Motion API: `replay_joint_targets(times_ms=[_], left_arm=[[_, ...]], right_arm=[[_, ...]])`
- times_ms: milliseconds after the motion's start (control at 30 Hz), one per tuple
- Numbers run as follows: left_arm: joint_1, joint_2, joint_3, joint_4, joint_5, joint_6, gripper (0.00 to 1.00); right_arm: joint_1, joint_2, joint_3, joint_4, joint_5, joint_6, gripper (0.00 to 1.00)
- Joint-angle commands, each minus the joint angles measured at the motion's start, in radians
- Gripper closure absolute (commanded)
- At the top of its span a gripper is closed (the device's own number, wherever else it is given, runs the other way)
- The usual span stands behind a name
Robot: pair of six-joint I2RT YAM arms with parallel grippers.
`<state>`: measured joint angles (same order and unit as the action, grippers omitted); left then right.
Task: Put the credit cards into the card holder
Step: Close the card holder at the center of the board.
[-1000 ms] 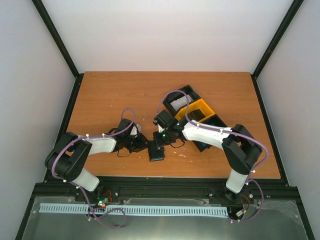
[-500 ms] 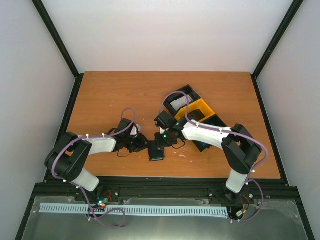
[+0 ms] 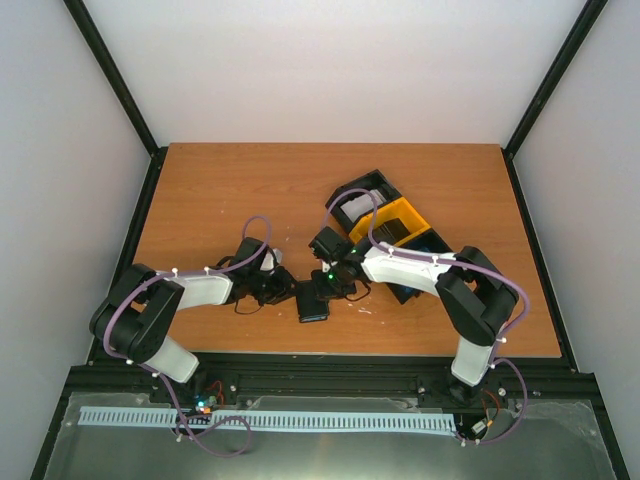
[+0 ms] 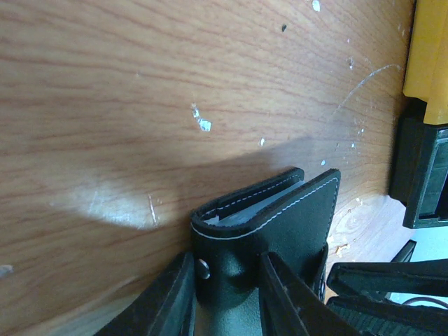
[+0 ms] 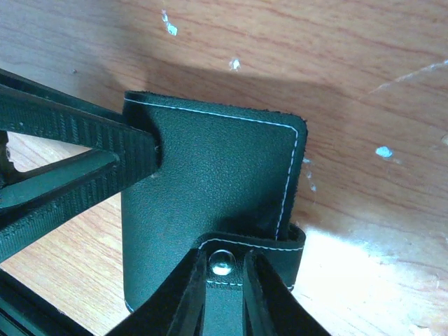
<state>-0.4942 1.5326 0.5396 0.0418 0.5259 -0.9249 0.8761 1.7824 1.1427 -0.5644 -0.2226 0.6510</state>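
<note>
The left gripper (image 4: pixel 227 269) pinches one edge of the card holder (image 4: pixel 280 217), and the right gripper (image 5: pixel 224 255) is part open at its clasp tab (image 5: pixel 276 241). The black holder rests folded on the wooden table (image 4: pixel 140 84), between both grippers, near the black-and-yellow tray (image 3: pixel 385 222).

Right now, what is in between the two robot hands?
The black card holder. The left gripper pinches a part of it, the right gripper is part open at its clasp, and nothing else lies between them. Both wrist views show this.
</note>
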Motion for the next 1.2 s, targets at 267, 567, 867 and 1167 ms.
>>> replay_joint_targets(times_ms=[267, 567, 867, 1167], left_arm=[[-0.011, 0.025, -0.008, -0.043, -0.016, 0.018, 0.74], [-0.010, 0.031, -0.008, -0.037, -0.010, 0.018, 0.74], [-0.011, 0.031, -0.012, -0.035, -0.007, 0.018, 0.74], [-0.010, 0.036, -0.011, -0.034, -0.007, 0.020, 0.75]], right_arm=[[-0.010, 0.038, -0.027, 0.059, -0.042, 0.026, 0.85], [-0.015, 0.044, -0.050, 0.098, -0.106, 0.033, 0.89], [-0.017, 0.068, -0.040, 0.090, -0.099, 0.025, 0.93], [-0.002, 0.107, -0.021, 0.016, -0.034, 0.007, 0.97]])
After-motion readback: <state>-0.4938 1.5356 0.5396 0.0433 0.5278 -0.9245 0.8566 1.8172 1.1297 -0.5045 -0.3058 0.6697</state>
